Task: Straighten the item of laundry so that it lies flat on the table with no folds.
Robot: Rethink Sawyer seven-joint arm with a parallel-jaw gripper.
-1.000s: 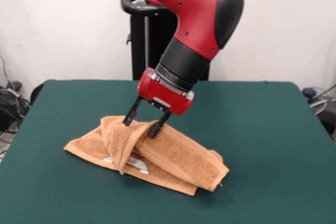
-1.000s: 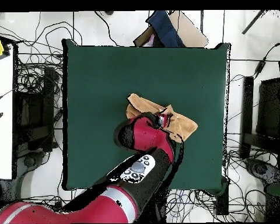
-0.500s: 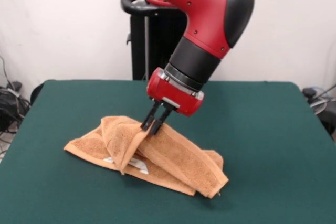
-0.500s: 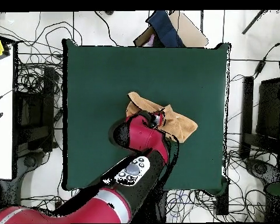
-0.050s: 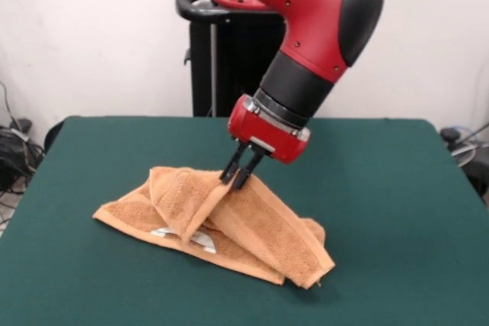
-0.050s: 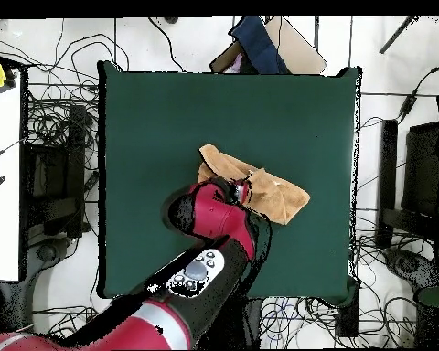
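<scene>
gripper (image 5: 239, 176): fingers pinched on a raised fold of towel (image 5: 252, 227) | towel: bunched, doubled over, mid-table (image 5: 397, 188), label underneath | progress: early, folds remain, full spreading left

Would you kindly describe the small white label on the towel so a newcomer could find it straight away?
On the dark green table, find the folded orange-tan towel that the end effector pinches at its raised ridge. The label lies along the towel's near lower edge, under the draped flap. It is the only white patch on the cloth.
</scene>
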